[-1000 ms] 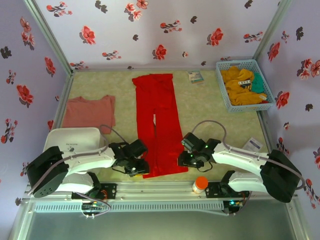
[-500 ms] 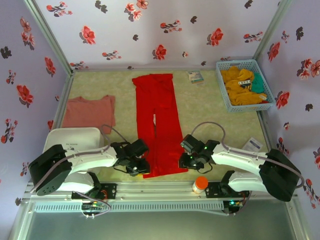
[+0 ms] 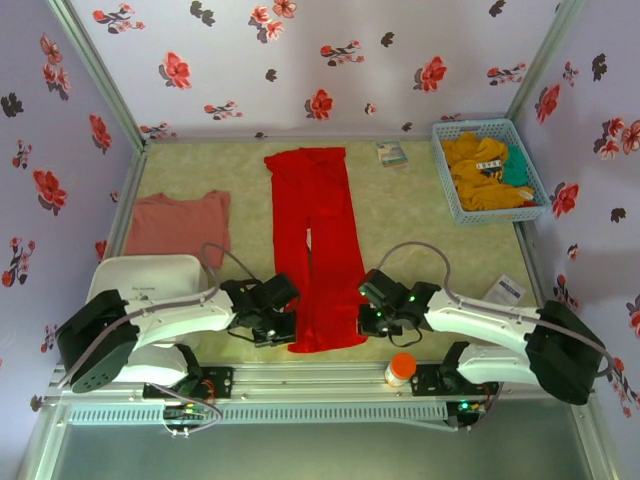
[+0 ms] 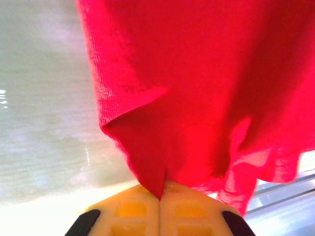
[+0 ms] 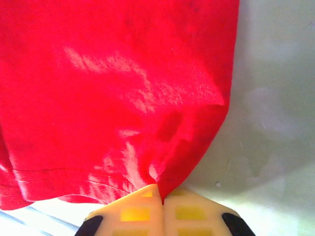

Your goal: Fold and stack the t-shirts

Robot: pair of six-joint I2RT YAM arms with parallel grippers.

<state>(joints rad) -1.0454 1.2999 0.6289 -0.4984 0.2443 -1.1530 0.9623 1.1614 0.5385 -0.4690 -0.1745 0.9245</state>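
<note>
Across the table (image 3: 420,220), red knit trousers lie narrow.

The red trousers stop just short of the edge at 12 o'clock. The little packet (image 3: 391,153) is too small to read.

White arms (image 3: 170,315) — black joints (image 3: 100,345), grey cables (image 3: 412,244), yellow finger pads (image 4: 132,212).

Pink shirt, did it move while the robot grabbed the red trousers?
No. The pink shirt lies in the same spot as before, its near edge just beyond the white tray.
</note>
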